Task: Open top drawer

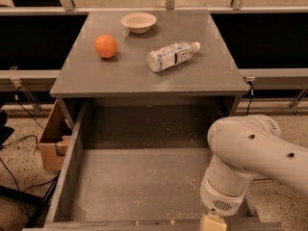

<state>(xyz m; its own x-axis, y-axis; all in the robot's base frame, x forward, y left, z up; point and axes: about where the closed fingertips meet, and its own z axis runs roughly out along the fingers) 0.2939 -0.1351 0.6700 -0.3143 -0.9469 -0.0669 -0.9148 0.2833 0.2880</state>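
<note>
Camera view, looking down over a grey cabinet. At the bottom edge, right of centre, the hand [213, 223]: only a pale beige stub showing beneath the white, rounded wrist of the arm [250, 158], the rest cut off by the frame. Apart, together or clamped on something: cannot tell. Placed right at the front edge of the top drawer [134, 177], near its right end; touching it or just clear of it, cannot tell either.

Top drawer pulled well out of the cabinet, toward the hand. Deep grey inside spreading to the left of the hand and away beyond it, back under the tabletop [144, 76]. Drawer floor bare but for pale crumbs, scattered thickest just to the left of the hand along the front edge. Left wall of the drawer well apart from the hand; right wall mostly hidden behind the arm.

Far beyond the hand, above the drawer's opening, the grey tabletop with three things on it. Straight beyond and slightly left, a clear water bottle [172, 56] lying on its side, white cap pointing right. Further left, an orange [106, 46], well apart from the bottle. Farthest from the hand, near the back edge, a small pale bowl [139, 21], upright.

Well to the left of the hand, beside the drawer's left wall, an open cardboard box [50, 141] on the speckled floor, with dark cables [19, 148] trailing near it.
</note>
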